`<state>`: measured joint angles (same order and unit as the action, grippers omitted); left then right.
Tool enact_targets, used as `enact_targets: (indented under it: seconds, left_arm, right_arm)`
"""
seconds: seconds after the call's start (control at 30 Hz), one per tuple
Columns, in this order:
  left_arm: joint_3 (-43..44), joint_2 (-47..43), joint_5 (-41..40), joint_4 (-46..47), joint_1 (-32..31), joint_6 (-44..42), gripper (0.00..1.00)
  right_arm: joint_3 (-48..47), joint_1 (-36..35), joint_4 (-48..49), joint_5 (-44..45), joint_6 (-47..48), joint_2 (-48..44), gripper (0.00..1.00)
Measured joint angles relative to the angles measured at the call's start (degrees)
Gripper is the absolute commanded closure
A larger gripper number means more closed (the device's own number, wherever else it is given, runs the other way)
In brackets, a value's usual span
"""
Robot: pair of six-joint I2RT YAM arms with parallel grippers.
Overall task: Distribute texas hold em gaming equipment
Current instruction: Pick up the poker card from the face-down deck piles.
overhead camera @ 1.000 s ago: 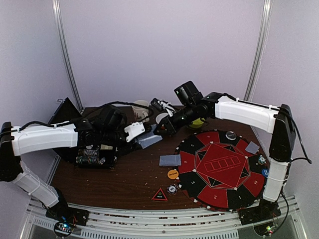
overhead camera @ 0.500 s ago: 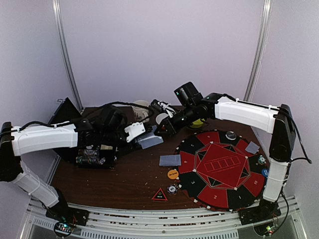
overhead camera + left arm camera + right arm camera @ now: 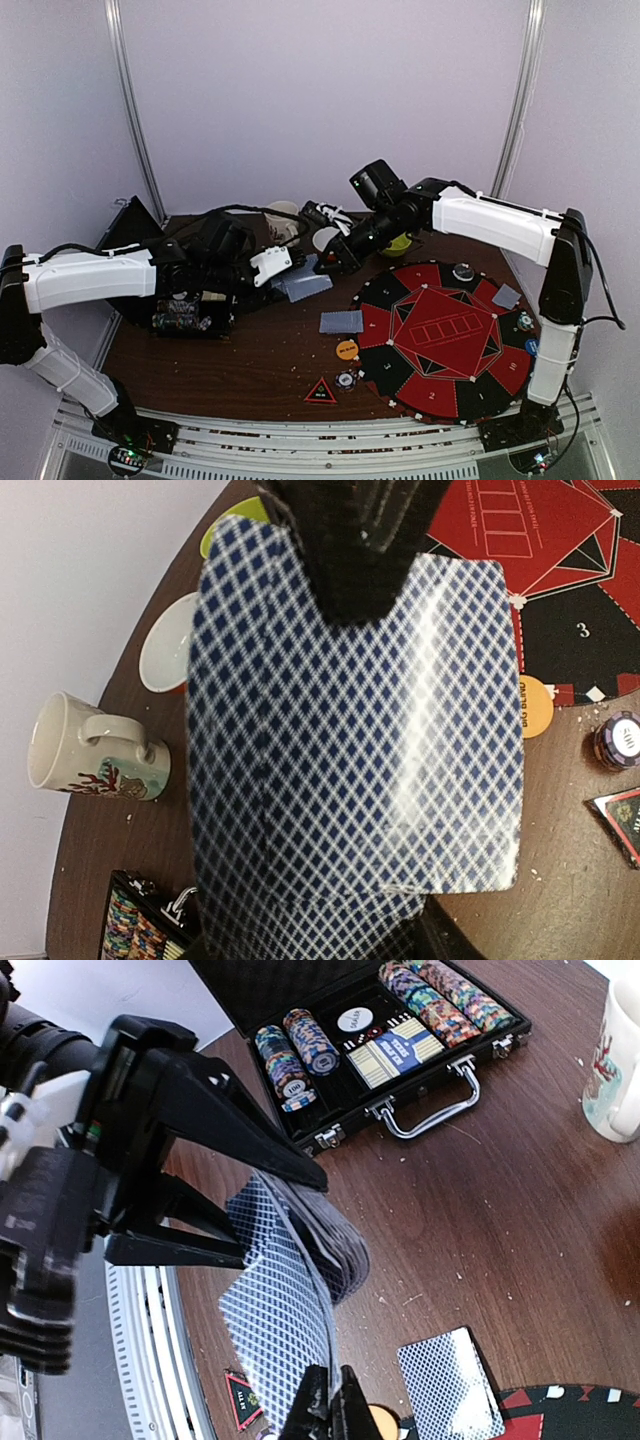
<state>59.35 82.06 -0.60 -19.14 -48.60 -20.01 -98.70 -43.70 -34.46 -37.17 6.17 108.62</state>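
Observation:
My left gripper (image 3: 283,268) is shut on a deck of blue-checked playing cards (image 3: 306,285), held above the brown table. In the right wrist view its black fingers (image 3: 220,1110) clamp the deck (image 3: 335,1240). My right gripper (image 3: 337,258) is shut on the edge of the top card (image 3: 275,1320), pinched between its tips (image 3: 329,1375). That card (image 3: 360,740) fills the middle of the left wrist view and hides most of my left jaws. One card (image 3: 341,322) lies on the table, another (image 3: 506,296) on the mat. An orange disc (image 3: 347,349), a chip (image 3: 345,379) and the triangular marker (image 3: 320,391) lie near the mat.
The round red-and-black poker mat (image 3: 440,340) lies at right with small chips (image 3: 463,271) on its rim. An open black case of chips (image 3: 185,310) stands at left. A cream mug (image 3: 283,222), a white bowl (image 3: 325,238) and a green bowl (image 3: 398,243) stand at the back.
My right gripper has shifted slightly right and down while pinching the top card, drawing it off the deck. The left arm has barely moved.

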Motion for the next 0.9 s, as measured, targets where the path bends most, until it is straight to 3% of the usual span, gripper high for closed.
enact_targets:
  seconds: [0.2,0.9]
  left_arm:
    - [0.0,0.0,0.4,0.0,0.0,-0.1,0.55]
    - [-0.9,0.7,1.9,-0.2,-0.1,-0.5,0.55]
  right_arm:
    - [-5.4,-0.3,-3.3,-1.0,2.4,3.5,1.0]
    - [-8.2,-1.1,-10.7,-2.1,10.4,5.0,1.0]
